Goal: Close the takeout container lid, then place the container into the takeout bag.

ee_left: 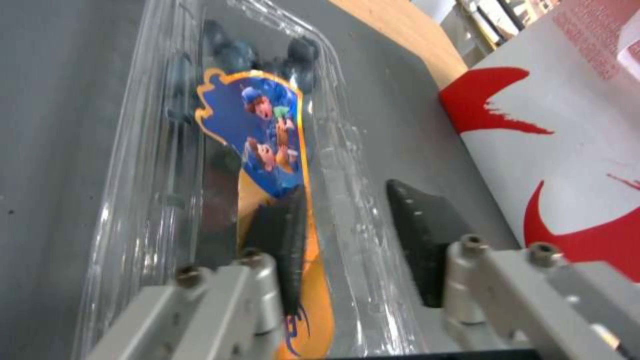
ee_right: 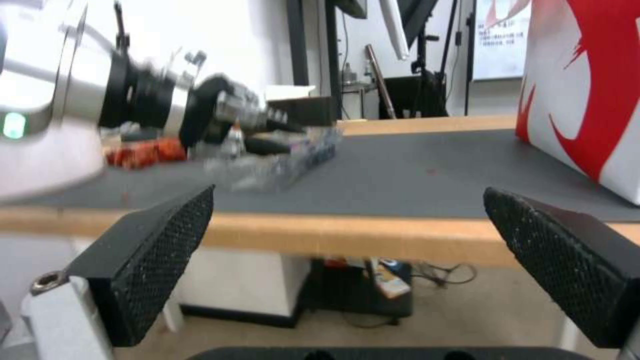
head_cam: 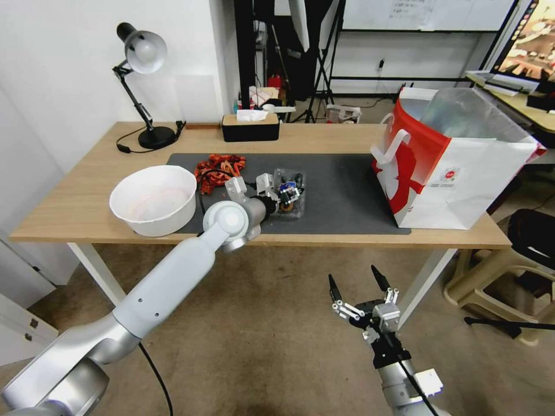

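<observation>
Cartoon-printed blue-and-orange label on the lid of the takeout container, berries inside, left of the takeout bag. Left gripper parted astride its edge, one finger on the label. Right gripper wide open, empty, in front of the table.

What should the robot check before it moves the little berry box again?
1. Lid down flat on the takeout container: looks ok; latch cannot tell.
2. Left tool at the container, fingers apart, one finger on the lid: ok.
3. Firm hold on the container: not ok yet.
4. Takeout bag upright with its mouth open: ok.
5. Grey mat between container and bag bare: ok.
6. Right tool open, in front of the table edge: ok.
</observation>
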Controlling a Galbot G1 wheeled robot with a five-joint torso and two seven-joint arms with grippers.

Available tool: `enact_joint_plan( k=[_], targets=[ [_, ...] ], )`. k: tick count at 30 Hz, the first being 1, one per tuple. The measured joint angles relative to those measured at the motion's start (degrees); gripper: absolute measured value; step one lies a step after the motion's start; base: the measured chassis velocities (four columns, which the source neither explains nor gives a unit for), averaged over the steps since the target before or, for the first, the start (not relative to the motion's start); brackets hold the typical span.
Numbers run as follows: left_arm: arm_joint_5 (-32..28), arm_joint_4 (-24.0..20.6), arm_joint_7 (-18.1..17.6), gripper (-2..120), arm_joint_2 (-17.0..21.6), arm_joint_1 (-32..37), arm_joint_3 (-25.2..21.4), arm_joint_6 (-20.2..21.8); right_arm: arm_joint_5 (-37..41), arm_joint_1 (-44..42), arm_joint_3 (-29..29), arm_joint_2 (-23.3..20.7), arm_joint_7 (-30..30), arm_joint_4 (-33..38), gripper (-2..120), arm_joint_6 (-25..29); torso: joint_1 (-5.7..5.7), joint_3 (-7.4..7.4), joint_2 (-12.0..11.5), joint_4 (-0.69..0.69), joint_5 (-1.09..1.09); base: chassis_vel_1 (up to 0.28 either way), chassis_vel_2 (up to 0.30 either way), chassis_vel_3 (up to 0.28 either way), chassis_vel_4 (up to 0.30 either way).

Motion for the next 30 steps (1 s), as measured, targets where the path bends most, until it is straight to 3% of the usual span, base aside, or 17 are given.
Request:
enact_joint_plan(
  k=[2,8,11,13,21,30],
  targets=[
    [0.03,-0.01,-0.02,26,-0.01,0.00,0.00,0.01,1.82,0.67,-0.13,-0.50,0.19,0.62,100,-1.07,0.00,0.00,0.00,0.00,0.00,0.000,0.000,0.000,0.000],
    [0.01,-0.01,-0.04,1,0.21,-0.05,-0.16,-0.30,23.12,8.93,-1.19,-4.85,3.78,6.10,100,-11.67,0.00,0.00,0.00,0.01,-0.01,0.000,0.000,0.000,0.000],
    [0.01,0.00,-0.01,0,0.30,-0.05,-0.25,-0.40,28.43,11.27,-1.51,-5.75,5.09,6.46,100,-13.90,0.01,0.00,0.00,0.01,-0.01,0.000,0.000,0.000,0.000],
    [0.01,0.00,0.14,0,0.37,0.00,-0.39,-0.51,37.11,15.76,-2.38,-7.01,7.47,5.65,100,-17.60,0.00,0.00,0.00,0.00,0.00,0.000,0.000,0.000,0.000],
    [0.23,0.29,0.21,0,0.12,0.08,-0.39,-0.67,47.81,27.06,-4.93,-7.42,12.14,0.03,100,-21.85,0.01,0.01,0.00,0.01,0.00,0.000,0.000,0.000,0.000],
    [0.40,0.29,0.21,0,0.51,0.11,-0.46,-0.75,53.81,38.48,-8.42,-5.83,18.15,-6.26,100,-27.25,0.01,0.01,0.00,0.00,-0.01,0.000,0.000,0.000,0.000]
  ],
)
